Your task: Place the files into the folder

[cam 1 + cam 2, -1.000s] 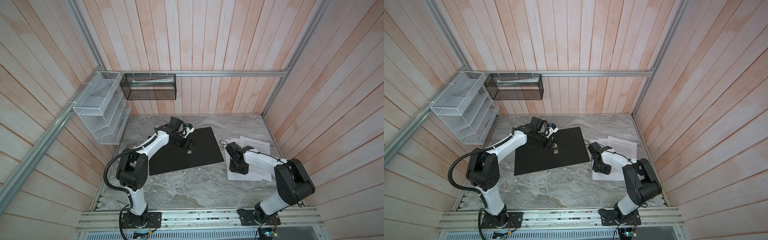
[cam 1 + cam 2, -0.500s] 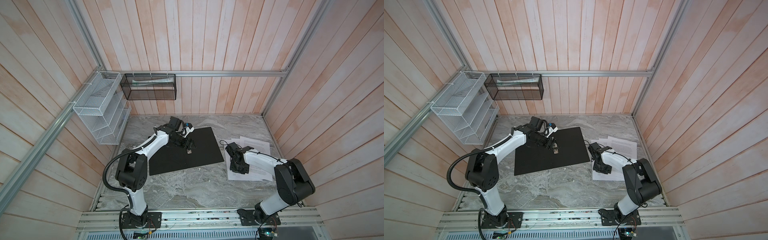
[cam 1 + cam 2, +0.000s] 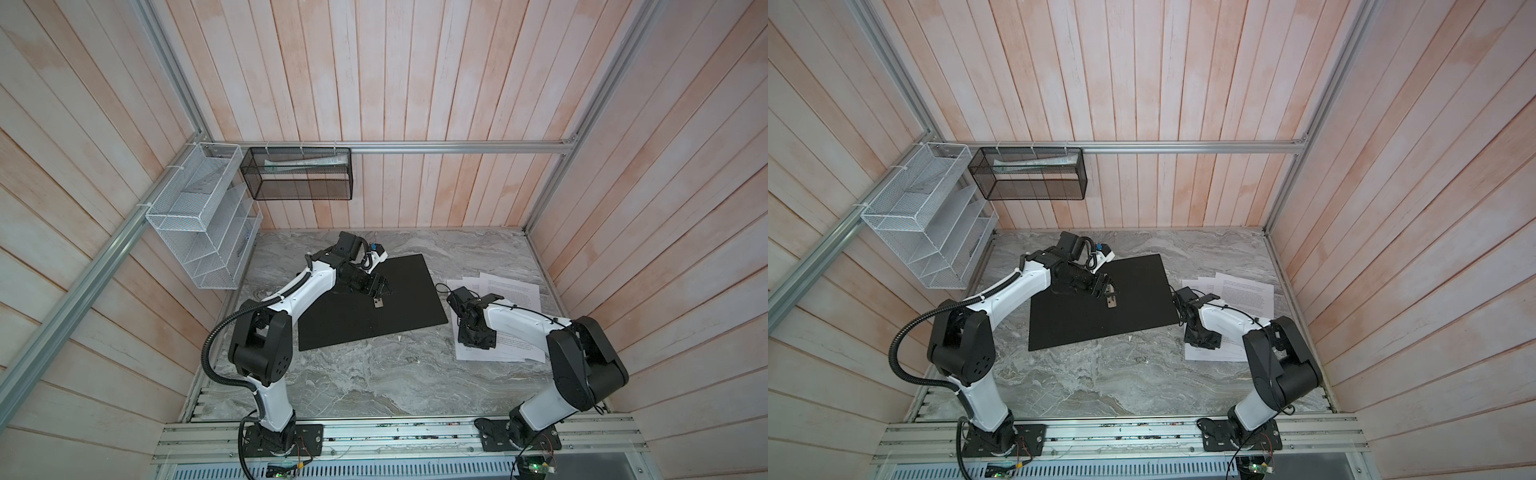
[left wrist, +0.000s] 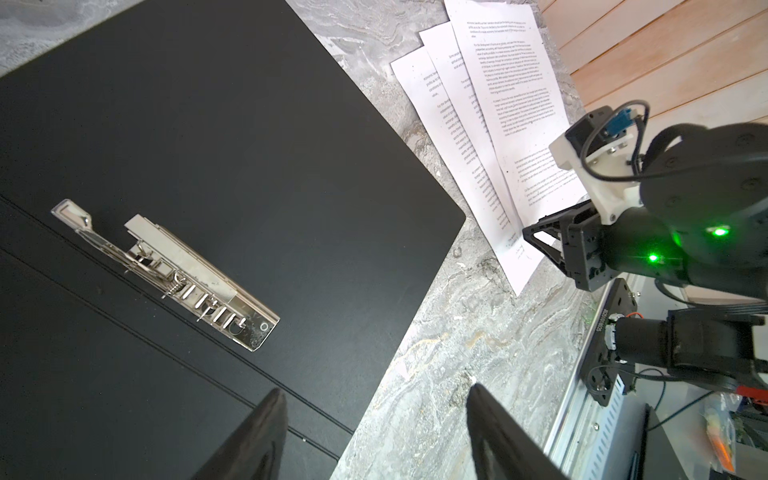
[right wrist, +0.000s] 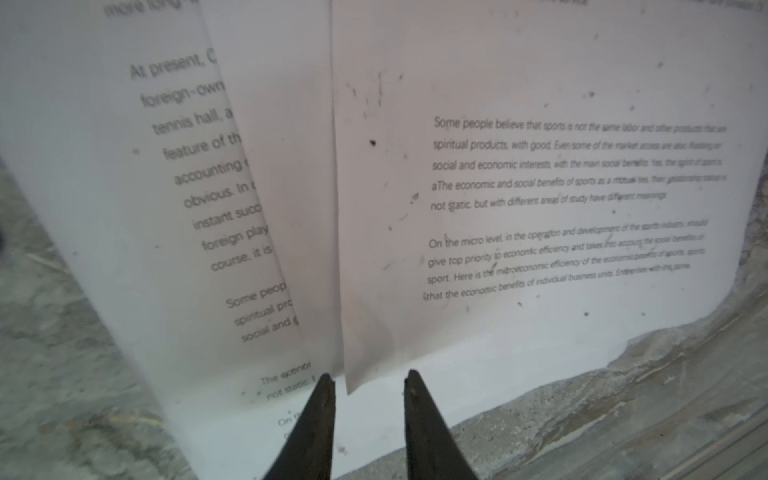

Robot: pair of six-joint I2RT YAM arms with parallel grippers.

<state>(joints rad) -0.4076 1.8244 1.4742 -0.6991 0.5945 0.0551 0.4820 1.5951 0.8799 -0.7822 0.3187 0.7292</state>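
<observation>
Straddling a near-left sheet corner of the files (image 5: pixel 540 208), fanned just right of the open black folder (image 4: pixel 249 124), with right pincer (image 5: pixel 368 378) slightly parted, clamping nothing; left pincer (image 4: pixel 376 388) wide, empty, over the folder.

The files (image 3: pixel 511 291) lie right of the folder (image 3: pixel 407 291) on the table (image 3: pixel 374 374).

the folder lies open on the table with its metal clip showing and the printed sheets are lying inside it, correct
Not quite. The folder does lie open on the table with its metal clip showing, but the printed sheets lie on the table beside it, not inside, as both top views show.
</observation>
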